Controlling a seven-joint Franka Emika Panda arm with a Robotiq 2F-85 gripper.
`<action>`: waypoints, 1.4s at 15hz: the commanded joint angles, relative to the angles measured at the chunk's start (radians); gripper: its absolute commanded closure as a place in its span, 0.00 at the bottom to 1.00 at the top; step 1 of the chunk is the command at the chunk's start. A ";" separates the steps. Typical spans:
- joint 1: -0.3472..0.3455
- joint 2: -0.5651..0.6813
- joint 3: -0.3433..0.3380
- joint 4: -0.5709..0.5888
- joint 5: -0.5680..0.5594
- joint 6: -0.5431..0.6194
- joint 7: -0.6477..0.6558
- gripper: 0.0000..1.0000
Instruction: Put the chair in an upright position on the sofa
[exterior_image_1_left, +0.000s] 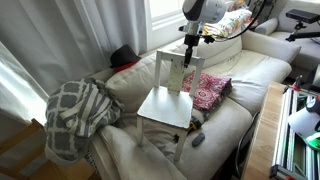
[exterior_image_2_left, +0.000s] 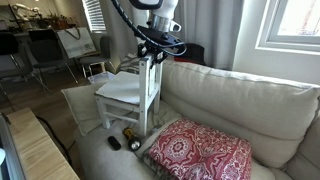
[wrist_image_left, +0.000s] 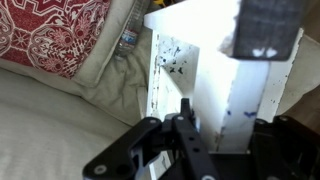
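Chair (exterior_image_1_left: 165, 105) stands upright at frame centre on the sofa (exterior_image_1_left: 245, 75) seat, with the fingers (exterior_image_1_left: 189, 55) pinching its backrest top from above.

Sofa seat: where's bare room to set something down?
Bare: the sofa seat beyond the red patterned cushion, toward the far end. Crowded: around the chair, with small dark items at its legs and the plaid blanket beside.

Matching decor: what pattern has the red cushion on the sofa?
Red cushion: white paisley-like print, clearest in an exterior view.
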 joint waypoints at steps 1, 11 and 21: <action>0.004 -0.070 0.020 -0.006 -0.060 -0.036 -0.059 0.95; 0.060 -0.189 0.045 -0.014 -0.229 -0.096 -0.095 0.95; 0.142 -0.234 0.061 0.005 -0.384 -0.146 -0.256 0.95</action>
